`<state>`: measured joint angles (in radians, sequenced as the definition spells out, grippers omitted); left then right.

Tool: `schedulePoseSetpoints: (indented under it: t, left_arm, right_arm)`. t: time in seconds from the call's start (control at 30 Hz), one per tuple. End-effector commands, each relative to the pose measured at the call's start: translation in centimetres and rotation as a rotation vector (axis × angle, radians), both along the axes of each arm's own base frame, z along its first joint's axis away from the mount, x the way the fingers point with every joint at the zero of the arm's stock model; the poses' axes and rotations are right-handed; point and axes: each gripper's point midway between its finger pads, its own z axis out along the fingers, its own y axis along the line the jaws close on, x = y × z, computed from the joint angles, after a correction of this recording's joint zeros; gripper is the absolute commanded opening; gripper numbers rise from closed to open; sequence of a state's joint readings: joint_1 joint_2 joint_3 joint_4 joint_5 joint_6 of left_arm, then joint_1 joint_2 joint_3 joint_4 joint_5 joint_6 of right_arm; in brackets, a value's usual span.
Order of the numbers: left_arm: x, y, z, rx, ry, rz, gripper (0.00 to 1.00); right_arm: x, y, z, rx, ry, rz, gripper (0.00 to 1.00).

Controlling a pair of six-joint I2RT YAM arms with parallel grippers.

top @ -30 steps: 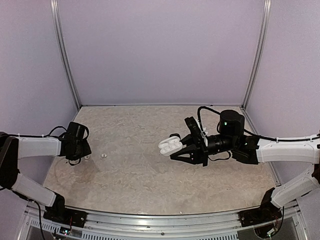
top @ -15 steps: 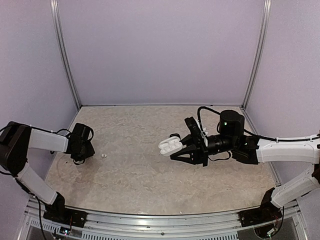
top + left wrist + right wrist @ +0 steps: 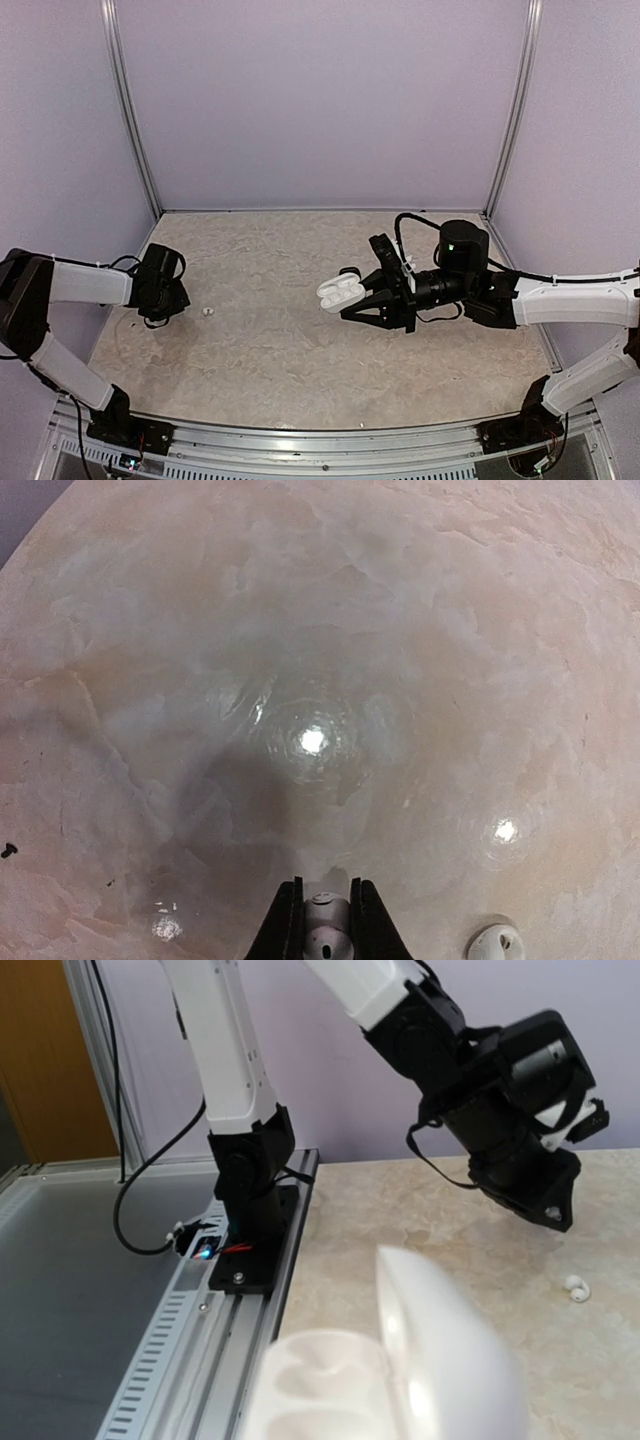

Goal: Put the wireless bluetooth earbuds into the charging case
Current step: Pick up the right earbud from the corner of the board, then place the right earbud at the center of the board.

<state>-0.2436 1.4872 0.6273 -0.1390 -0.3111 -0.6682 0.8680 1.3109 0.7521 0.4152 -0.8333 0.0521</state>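
My left gripper (image 3: 326, 912) is shut on a white earbud (image 3: 327, 930), just above the table at the far left (image 3: 160, 312). A second white earbud (image 3: 495, 942) lies on the table to its right; it also shows in the top view (image 3: 208, 311) and in the right wrist view (image 3: 576, 1288). My right gripper (image 3: 352, 297) is shut on the open white charging case (image 3: 338, 291) and holds it above the table's middle. In the right wrist view the case (image 3: 400, 1370) is blurred, with its sockets empty and the fingers hidden. No black earbuds are in view.
The marbled tabletop (image 3: 280, 350) is enclosed by lilac walls. The metal front rail (image 3: 200, 1310) and the left arm's base (image 3: 250, 1220) stand at the near edge. The left wrist (image 3: 520, 1130) hangs over the table's left side.
My left arm's elbow has swung and its wrist has shifted slightly right. A white bit beside that gripper no longer shows on the table. The right arm has not moved.
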Motion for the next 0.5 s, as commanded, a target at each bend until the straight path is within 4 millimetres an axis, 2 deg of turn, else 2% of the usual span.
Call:
schedulePoseSetpoints:
  t: [0.0,0.13,0.23,0.47]
  left_arm:
    - [0.7,-3.1,3.8,-0.052,-0.081,-0.095,0.01]
    - [0.5,-8.8,7.5,-0.070,-0.149,-0.327,0.02]
    - [-0.5,-12.3,8.2,0.016,-0.106,-0.456,0.02]
    - [-2.6,-16.8,4.1,0.244,0.098,-0.543,0.04]
  right_arm:
    - [0.1,-0.3,0.3,0.008,-0.010,-0.010,0.02]
    - [0.1,-0.5,0.5,0.012,-0.013,-0.019,0.02]
    - [0.3,-0.7,0.6,0.020,-0.014,-0.040,0.02]
    - [0.7,-1.7,1.4,0.036,-0.009,-0.076,0.02]
